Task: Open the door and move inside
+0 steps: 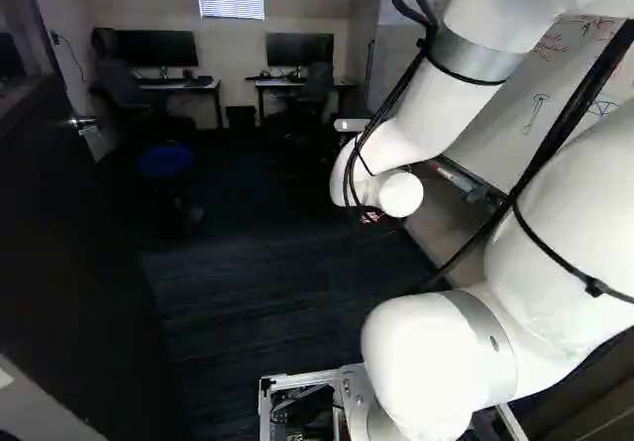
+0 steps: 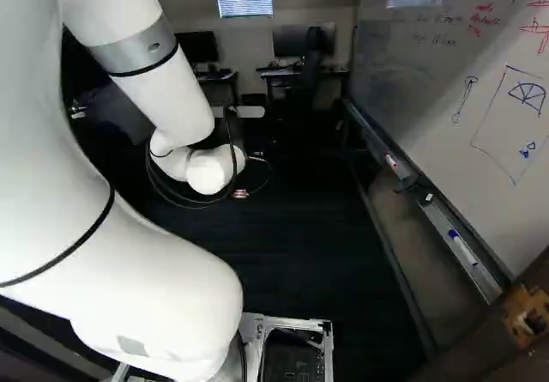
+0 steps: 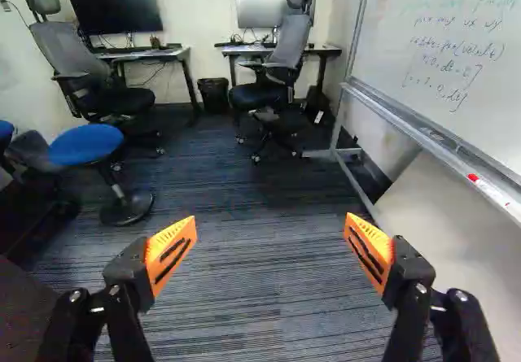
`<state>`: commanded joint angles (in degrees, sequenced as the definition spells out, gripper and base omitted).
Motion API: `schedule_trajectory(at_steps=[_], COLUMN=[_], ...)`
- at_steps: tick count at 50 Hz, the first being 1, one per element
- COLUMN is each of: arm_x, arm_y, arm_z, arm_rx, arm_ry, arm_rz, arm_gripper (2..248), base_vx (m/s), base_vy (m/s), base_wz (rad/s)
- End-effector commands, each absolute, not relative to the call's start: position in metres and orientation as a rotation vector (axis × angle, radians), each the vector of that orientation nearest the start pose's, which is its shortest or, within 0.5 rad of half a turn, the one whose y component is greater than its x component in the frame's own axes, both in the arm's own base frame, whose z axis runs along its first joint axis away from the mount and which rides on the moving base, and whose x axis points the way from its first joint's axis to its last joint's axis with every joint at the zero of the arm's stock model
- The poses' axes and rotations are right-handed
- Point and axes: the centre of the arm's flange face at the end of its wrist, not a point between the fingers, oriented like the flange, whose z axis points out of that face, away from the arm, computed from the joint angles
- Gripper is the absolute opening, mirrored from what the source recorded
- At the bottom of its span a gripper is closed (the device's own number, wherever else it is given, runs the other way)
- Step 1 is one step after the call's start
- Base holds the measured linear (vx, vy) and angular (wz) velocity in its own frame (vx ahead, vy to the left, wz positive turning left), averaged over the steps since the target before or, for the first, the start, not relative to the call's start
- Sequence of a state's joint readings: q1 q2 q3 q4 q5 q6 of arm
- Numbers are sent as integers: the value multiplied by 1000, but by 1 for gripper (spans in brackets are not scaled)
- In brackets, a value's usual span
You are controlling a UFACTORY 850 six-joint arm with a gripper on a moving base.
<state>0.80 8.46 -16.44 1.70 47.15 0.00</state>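
A dark door (image 1: pixel 69 233) stands swung open along the left of the left base view, its metal handle (image 1: pixel 84 123) near the far edge. My gripper (image 2: pixel 241 193) is largely hidden by the wrist in the right base view, where a bit of orange shows. It reaches into the room, well to the right of the door handle. In the wrist view the gripper (image 3: pixel 270 236) is open, its orange pads wide apart with only carpet seen between them. The doorway's frame cannot be made out clearly.
Dark carpet (image 3: pixel 244 281) lies ahead. A whiteboard (image 2: pixel 480 99) with a marker tray (image 2: pixel 455 240) lines the right side. A blue stool (image 3: pixel 85 144) stands at the left; two office chairs (image 3: pixel 106 93), (image 3: pixel 277 61) and desks (image 3: pixel 142 54) are at the far wall.
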Motion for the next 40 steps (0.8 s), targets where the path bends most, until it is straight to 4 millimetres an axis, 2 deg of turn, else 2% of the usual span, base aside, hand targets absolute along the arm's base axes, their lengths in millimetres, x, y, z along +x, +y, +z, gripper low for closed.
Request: schedule_trajectory(at_steps=[40], arm_x=[344], arm_y=[3], arm_z=[399], arm_rx=[-2539], arm_ry=[28], arm_rz=[-1846], arm_gripper=[247], base_vx=[157], base_vy=[0], base_wz=[-9])
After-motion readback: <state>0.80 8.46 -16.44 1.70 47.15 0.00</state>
